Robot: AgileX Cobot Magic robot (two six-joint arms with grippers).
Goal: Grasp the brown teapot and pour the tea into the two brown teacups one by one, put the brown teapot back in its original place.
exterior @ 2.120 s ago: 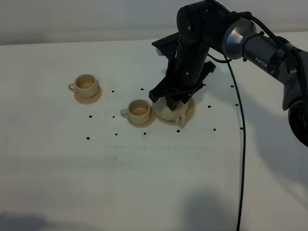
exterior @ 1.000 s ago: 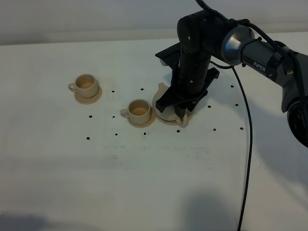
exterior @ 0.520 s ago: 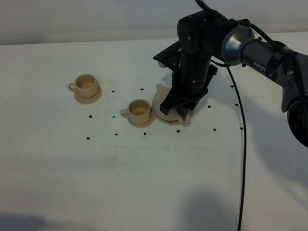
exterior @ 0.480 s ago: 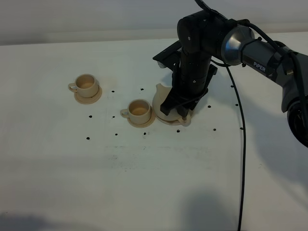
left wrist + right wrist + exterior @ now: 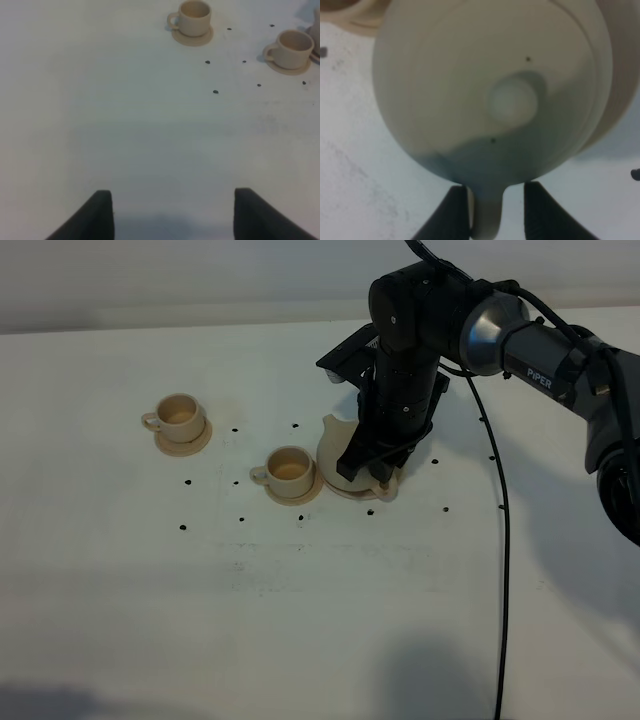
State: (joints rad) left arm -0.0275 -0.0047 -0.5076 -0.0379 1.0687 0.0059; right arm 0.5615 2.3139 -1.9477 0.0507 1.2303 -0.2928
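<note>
Exterior high: right arm (image 5: 400, 370) is reaching down over the brown teapot (image 5: 335, 448) and covering most of it, so only the spout side is showing. Teapot is sitting on the large saucer (image 5: 347, 488). Right gripper (image 5: 378, 475) is hanging at the teapot's handle side; jaw gap isn't readable from here. Near teacup (image 5: 290, 468) is sitting on its small saucer (image 5: 292, 494) just beside the teapot, on the spout side. Far teacup (image 5: 181, 415) is sitting on its own saucer (image 5: 184, 445), well apart from the teapot and beyond the near cup. Black dots (image 5: 234, 430) are lying scattered on the white table (image 5: 300, 620) around the teapot and cups.

Left wrist: left gripper (image 5: 172, 215) is hovering over bare table (image 5: 125, 140), well apart from the teapot. Its fingers (image 5: 97, 215) are standing wide with nothing between them. Far teacup (image 5: 194, 15) and near teacup (image 5: 292, 47) are both showing.

Right wrist: camera is looking straight down on the teapot (image 5: 445, 90) and its lid knob (image 5: 511, 100). Large saucer's rim (image 5: 615, 90) is peeking out past the body. Right gripper (image 5: 490, 215) is straddling the loop handle (image 5: 487, 200) at a narrow setting. One finger (image 5: 455, 210) is touching the handle and the other (image 5: 540, 210) is standing off with a visible gap, so it isn't clamping.
</note>
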